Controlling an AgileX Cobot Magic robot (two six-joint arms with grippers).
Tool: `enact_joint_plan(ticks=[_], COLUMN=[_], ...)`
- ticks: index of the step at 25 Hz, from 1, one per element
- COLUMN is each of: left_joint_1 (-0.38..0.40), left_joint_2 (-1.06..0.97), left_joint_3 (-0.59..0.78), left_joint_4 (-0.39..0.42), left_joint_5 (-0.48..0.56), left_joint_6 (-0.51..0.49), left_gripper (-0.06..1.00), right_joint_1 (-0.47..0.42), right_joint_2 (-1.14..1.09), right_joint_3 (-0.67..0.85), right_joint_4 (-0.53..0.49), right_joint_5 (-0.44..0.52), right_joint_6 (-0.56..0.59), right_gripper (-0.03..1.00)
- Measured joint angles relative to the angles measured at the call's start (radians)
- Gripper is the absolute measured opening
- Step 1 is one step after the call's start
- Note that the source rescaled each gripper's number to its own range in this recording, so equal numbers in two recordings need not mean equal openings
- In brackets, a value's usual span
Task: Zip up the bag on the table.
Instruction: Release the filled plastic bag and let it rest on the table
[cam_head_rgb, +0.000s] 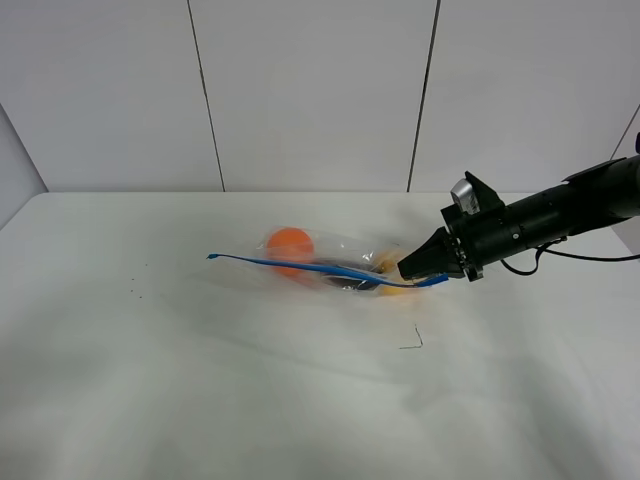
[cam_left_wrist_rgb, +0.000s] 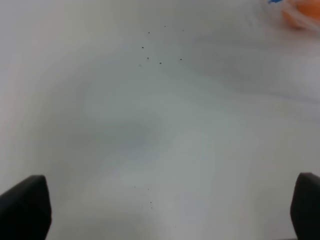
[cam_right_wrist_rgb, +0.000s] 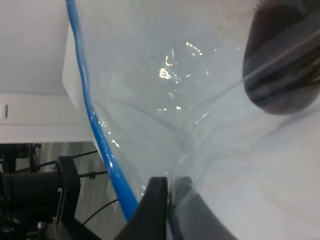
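Observation:
The clear, crinkly bag (cam_head_rgb: 335, 258) lies mid-table with its blue zipper strip (cam_head_rgb: 290, 264) along the near edge. An orange item (cam_head_rgb: 290, 244) and dark and yellow items show through it. My right gripper (cam_head_rgb: 408, 272) is shut on the bag's right end beside the strip. In the right wrist view its fingertips (cam_right_wrist_rgb: 169, 192) pinch the clear plastic next to the blue strip (cam_right_wrist_rgb: 100, 142), with a dark purple item (cam_right_wrist_rgb: 282, 65) inside. My left gripper (cam_left_wrist_rgb: 160, 212) hangs open over bare table (cam_left_wrist_rgb: 150, 125). A corner of the bag (cam_left_wrist_rgb: 300, 15) is far from it. The exterior view does not show the left arm.
The white table (cam_head_rgb: 150, 380) spreads wide around the bag. A small dark mark (cam_head_rgb: 413, 340) lies in front of the bag and tiny specks (cam_head_rgb: 135, 292) to its left. White wall panels (cam_head_rgb: 300, 90) stand behind the table's far edge.

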Motion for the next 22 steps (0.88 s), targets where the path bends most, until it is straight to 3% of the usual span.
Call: enact_joint_plan(ticks=[19, 21, 22], left_joint_1=[0.000, 0.000, 0.000], left_joint_2=[0.000, 0.000, 0.000], left_joint_3=[0.001, 0.001, 0.001], left_joint_4=[0.020, 0.020, 0.020], left_joint_5=[0.000, 0.000, 0.000], left_joint_6=[-0.025, -0.027, -0.027], left_gripper=[1.00, 1.00, 1.00], right_joint_1=[0.000, 0.000, 0.000], right_joint_2=[0.000, 0.000, 0.000], right_joint_3=[0.000, 0.000, 0.000], right_joint_4=[0.000, 0.000, 0.000], right_joint_5=[0.000, 0.000, 0.001], right_joint_6=[-0.001, -0.001, -0.001], right_gripper=[0.01, 0.11, 0.22])
